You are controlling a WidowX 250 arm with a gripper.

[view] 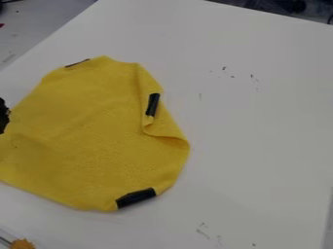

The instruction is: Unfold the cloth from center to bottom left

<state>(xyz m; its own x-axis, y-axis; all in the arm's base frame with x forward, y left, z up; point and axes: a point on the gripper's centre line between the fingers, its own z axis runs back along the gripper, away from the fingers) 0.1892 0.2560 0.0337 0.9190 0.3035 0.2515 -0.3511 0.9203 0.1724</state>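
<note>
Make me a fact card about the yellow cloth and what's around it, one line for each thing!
cloth: yellow, mostly spread out
lies on: white table
fold: right side, edge curled inward
dark strips: upper left, right, bottom
gripper: black, by the cloth's left side
bottom-left corner: small orange thing, too little seen to name

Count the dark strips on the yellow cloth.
3: a thin strip at the upper-left edge of the yellow cloth, a second strip on its right side above the fold, and a third strip along its bottom edge. More may be hidden under folds.
</note>
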